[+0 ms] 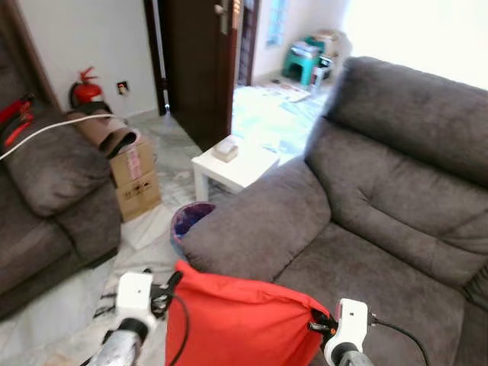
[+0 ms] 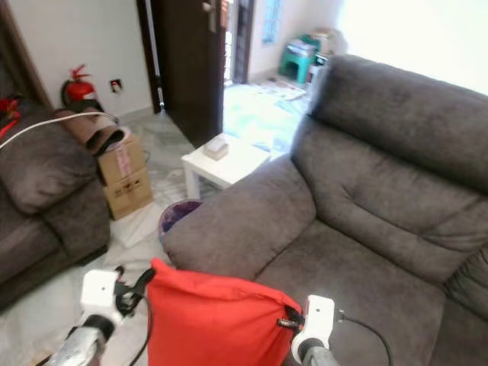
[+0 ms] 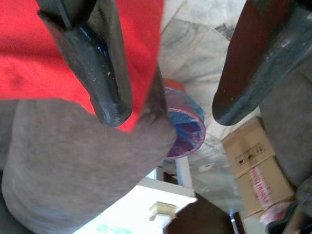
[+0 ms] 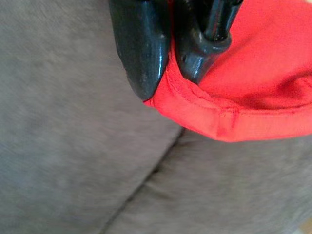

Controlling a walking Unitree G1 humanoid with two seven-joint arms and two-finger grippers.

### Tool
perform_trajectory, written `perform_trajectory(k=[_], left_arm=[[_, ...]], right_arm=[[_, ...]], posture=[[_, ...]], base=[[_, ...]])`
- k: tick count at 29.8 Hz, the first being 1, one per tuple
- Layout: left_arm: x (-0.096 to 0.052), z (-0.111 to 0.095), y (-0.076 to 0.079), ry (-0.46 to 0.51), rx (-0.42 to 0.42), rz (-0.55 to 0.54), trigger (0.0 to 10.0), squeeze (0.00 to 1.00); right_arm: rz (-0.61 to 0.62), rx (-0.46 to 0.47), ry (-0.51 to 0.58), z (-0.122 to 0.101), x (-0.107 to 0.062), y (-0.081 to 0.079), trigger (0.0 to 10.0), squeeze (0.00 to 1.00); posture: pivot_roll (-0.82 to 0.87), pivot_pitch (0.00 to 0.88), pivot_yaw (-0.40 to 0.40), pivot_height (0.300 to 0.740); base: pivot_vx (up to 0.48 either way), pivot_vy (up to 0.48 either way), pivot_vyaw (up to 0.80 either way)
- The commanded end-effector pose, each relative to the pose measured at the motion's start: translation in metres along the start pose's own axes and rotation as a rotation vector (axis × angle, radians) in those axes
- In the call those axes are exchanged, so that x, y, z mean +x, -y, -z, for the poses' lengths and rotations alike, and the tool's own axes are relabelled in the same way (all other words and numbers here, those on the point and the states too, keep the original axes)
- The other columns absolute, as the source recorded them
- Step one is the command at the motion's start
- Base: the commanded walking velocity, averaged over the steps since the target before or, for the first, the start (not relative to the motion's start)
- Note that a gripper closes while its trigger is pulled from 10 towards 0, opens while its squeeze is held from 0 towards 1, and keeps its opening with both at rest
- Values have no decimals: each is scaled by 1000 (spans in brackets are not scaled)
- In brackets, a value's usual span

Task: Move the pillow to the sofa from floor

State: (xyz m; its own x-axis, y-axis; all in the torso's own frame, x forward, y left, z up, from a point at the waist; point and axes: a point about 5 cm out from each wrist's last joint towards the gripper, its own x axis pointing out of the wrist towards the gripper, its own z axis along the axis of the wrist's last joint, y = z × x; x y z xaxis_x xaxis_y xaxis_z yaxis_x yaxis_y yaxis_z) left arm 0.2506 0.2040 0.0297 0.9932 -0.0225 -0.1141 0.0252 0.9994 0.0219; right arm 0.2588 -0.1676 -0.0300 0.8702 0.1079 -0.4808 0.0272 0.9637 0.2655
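A red pillow (image 1: 236, 324) hangs in front of me, over the near edge of the grey sofa (image 1: 381, 198), between its armrest (image 1: 259, 221) and seat. My right gripper (image 4: 168, 85) is shut on the pillow's seamed corner (image 4: 219, 122), above the sofa fabric. At the pillow's other top corner, my left gripper (image 1: 164, 293) stands open. In the left wrist view one of its fingers (image 3: 97, 63) lies against the red cloth and the other is well apart from it. The pillow's lower part is cut off by the frame.
Left of the armrest a purple bin (image 1: 188, 217) stands on the marble floor. Behind it is a white side table (image 1: 232, 168) with a small box on it. A cardboard box (image 1: 136, 179) and a second grey sofa (image 1: 46, 191) are at the left.
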Motion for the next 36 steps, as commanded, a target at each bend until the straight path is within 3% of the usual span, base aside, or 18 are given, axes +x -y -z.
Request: perform_trajectory(k=[1,12,17,21,23,24,26,27,31,33,34,35,36], left_arm=[[3,0,12,-6,-28,45,10000,0],[1,4,7,-56,-27,130,10000,0],[-2,2,11,-79,-48,223,10000,0],[-10,3,21,-136,61,427,10000,0],[-13,4,22,-157,71,478,10000,0],[-18,5,20,-199,125,569,10000,0],[-20,5,20,-216,145,600,10000,0],[-24,7,13,-263,231,665,10000,0],[-28,7,4,-323,291,727,10000,0],[-32,12,-3,-391,434,818,10000,0],[-32,12,-3,-391,434,818,10000,0],[-36,17,-5,-425,510,868,10000,16],[-38,21,-7,-452,540,899,10000,1000]], right_arm=[[61,-20,138,-29,0,17,10000,0],[43,-58,129,-28,1,14,10000,0],[20,-104,125,-28,2,9,10000,0],[-4,-159,125,-28,2,6,10000,0],[-16,-179,128,-28,2,5,10000,0],[-37,-207,132,-29,2,2,10000,0],[-44,-217,133,-29,2,2,10000,0],[-69,-235,130,-29,3,-1,10000,0],[-110,-276,121,-30,3,-4,10000,0],[-156,-310,114,-32,4,-7,10000,0],[-156,-310,114,-32,4,-7,10000,0],[-173,-324,121,-34,5,-9,10000,0],[-188,-337,129,-37,6,-10,10000,0]], posture=[[154,17,-33,740],[161,20,-36,740],[164,22,-38,740],[166,20,-39,740],[166,20,-39,740],[167,16,-39,740],[167,15,-38,740],[169,11,-38,740],[170,3,-38,740],[174,3,-41,740],[174,3,-41,740],[174,3,-41,740],[170,2,-39,740]], base=[[0,0,-788],[0,0,-777],[0,0,-769],[0,0,-769],[0,0,-763],[0,0,0],[0,0,0],[0,0,0],[0,0,0],[0,0,0],[0,0,0],[0,0,0],[0,0,0]])
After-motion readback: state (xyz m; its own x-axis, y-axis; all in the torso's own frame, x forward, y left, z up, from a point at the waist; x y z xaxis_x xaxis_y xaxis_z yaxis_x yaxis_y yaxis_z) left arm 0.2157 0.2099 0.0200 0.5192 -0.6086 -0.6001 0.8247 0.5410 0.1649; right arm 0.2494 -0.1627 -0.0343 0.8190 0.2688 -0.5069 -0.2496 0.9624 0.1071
